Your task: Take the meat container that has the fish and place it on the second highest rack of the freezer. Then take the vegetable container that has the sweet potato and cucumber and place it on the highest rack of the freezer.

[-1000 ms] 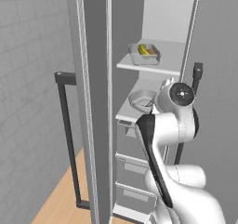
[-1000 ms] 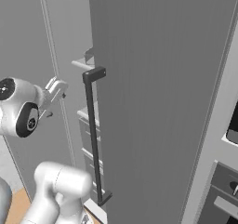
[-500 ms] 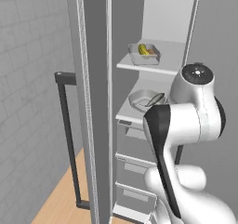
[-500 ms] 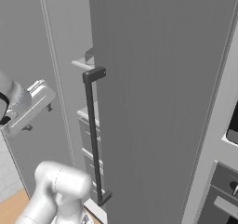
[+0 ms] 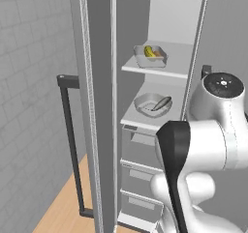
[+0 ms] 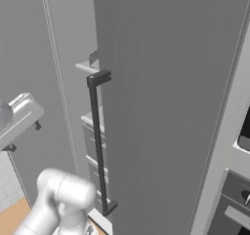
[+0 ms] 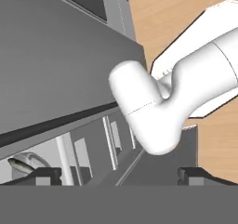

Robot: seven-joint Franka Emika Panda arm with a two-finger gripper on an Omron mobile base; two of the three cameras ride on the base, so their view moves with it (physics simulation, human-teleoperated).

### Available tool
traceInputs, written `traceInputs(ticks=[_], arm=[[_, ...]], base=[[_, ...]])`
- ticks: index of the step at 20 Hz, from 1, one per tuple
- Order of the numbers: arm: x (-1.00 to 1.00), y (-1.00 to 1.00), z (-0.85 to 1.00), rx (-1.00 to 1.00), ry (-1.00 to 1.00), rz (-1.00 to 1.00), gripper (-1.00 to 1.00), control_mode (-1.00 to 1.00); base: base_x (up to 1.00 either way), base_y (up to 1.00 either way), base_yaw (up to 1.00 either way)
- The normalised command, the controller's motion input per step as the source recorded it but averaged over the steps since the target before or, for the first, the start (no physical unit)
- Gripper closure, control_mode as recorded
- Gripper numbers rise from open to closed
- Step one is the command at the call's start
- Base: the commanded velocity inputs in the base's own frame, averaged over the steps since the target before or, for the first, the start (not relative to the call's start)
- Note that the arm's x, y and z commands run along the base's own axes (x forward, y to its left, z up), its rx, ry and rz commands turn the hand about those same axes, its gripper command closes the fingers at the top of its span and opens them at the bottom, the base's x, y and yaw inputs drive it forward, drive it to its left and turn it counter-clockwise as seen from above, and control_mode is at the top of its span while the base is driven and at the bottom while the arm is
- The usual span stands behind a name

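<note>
The freezer (image 5: 175,20) stands open, its door (image 5: 99,106) swung out to the left. On its highest rack sits the vegetable container (image 5: 149,56), a rectangular grey tray holding the yellow-green cucumber (image 5: 151,51) and a bit of orange sweet potato (image 5: 147,50). One rack below rests the meat container (image 5: 151,104), an oval bowl with the silvery fish (image 5: 162,103) in it. In the hand view that bowl (image 7: 23,162) shows at the lower left. My gripper (image 7: 120,176) is open and empty, well back from the racks; in the right base view the gripper (image 6: 23,137) hangs at the far left.
Grey drawers (image 5: 145,145) stack under the racks. A closed door with a dark bar handle (image 6: 97,141) stands to the right of the opening, and an oven front (image 6: 239,200) lies beyond it. The open door's handle (image 5: 70,135) juts out on the left over the wooden floor (image 5: 63,212).
The arm has pulled back from the freezer and the hand has swung left and lower, still open. Both containers rest unmoved on their racks.
</note>
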Motion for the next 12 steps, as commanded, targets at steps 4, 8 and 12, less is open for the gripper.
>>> traceInputs(ticks=[4, 8, 12], arm=[[0.51, 0.00, 0.35, 0.01, 0.14, -0.11, -1.00, -1.00], [0.56, -0.28, 0.20, 0.02, 0.08, -0.05, -1.00, -1.00], [0.08, -0.43, -0.04, 0.03, 0.00, -0.01, -1.00, -1.00]], base=[[0.00, 0.00, 0.00], [0.00, 0.00, 0.00], [0.00, 0.00, 0.00]])
